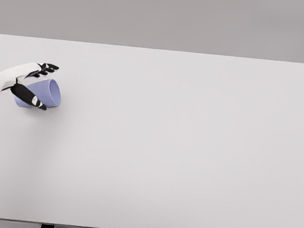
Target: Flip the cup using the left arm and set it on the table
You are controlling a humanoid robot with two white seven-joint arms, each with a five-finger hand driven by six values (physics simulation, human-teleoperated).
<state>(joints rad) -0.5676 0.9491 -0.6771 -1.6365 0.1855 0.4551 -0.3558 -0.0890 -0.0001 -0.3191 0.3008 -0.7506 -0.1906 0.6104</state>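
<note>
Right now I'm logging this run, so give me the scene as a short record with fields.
surface: white table
object: lavender cup, near the table's left edge
cup pose: on its side or tilted, not upright
left hand: around the cup, thumb in front, fingers behind
right hand: not in view
task state: cup not yet standing upright
</note>
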